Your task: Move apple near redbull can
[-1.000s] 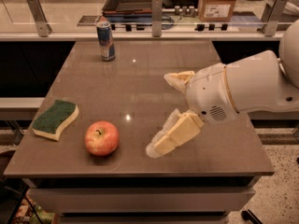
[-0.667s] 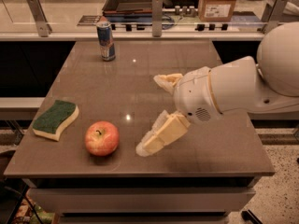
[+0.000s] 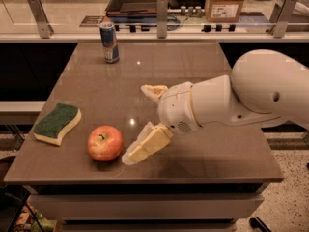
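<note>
Claw (image 3: 135, 123) spread wide, holding nothing, at the apple's (image 3: 105, 142) 3 o'clock; redbull can (image 3: 109, 42) upright toward 12 on the worktop (image 3: 193, 57).

The apple (image 3: 105, 142) is round and red with yellowish patches (a short stem shows in its dimple). It sits upright near the front edge of the worktop (image 3: 231, 153), left of the middle. The redbull can (image 3: 110, 43), slim, blue and silver with a silver top, stands upright near the worktop's far edge, also on the left side. The pincer (image 3: 136, 123) hangs spread wide over the worktop's front middle.
</note>
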You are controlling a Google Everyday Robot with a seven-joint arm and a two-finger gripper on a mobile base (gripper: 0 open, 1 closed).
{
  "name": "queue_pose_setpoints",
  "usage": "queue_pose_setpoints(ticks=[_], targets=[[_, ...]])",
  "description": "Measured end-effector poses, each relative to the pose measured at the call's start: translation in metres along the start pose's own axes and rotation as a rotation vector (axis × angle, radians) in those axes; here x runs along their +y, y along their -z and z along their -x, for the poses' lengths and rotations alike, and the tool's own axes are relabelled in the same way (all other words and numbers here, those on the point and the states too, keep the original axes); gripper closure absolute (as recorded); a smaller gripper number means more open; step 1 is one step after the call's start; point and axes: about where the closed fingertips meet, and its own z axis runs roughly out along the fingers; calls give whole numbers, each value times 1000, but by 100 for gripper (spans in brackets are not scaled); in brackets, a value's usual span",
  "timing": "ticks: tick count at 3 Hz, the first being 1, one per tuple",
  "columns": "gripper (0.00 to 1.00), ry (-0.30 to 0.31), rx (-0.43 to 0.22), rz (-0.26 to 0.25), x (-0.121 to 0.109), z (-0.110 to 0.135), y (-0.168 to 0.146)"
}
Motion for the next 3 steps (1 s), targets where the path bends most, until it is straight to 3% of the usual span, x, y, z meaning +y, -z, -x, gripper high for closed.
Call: queue_pose_setpoints(ticks=[3], targets=[[0, -15, -125, 100, 23, -3, -58]])
